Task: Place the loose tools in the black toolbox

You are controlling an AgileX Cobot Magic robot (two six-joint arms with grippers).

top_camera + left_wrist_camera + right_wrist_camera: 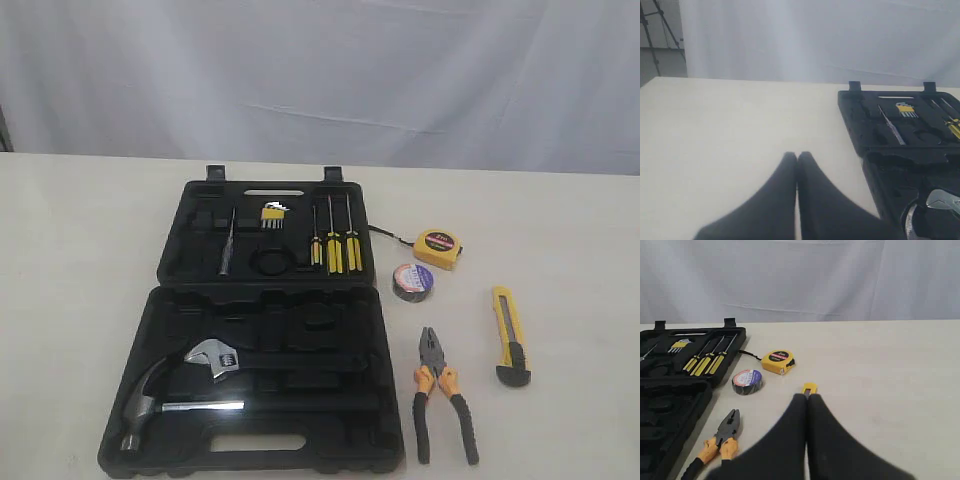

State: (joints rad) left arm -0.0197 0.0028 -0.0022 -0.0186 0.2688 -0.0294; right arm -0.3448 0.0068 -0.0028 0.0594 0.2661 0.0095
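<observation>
Your left gripper [797, 155] is closed, fingers pressed together with nothing between them, over bare bench [715, 140] beside the black toolbox [865, 120]. Your right gripper [806, 396] is likewise closed and empty, and the yellow end of the utility knife [809, 388] shows just past its tips. The toolbox lies open on the bench; you can see the hammer [160, 395] and wrench [215, 357] seated in its near half and three screwdrivers [333, 250] in its far half. All four loose tools lie on the bench to its right: the tape measure [438, 247] near the far half, the tape roll [412, 281] just beside it, the pliers [440, 395] close to the near half, and the utility knife farther right.
</observation>
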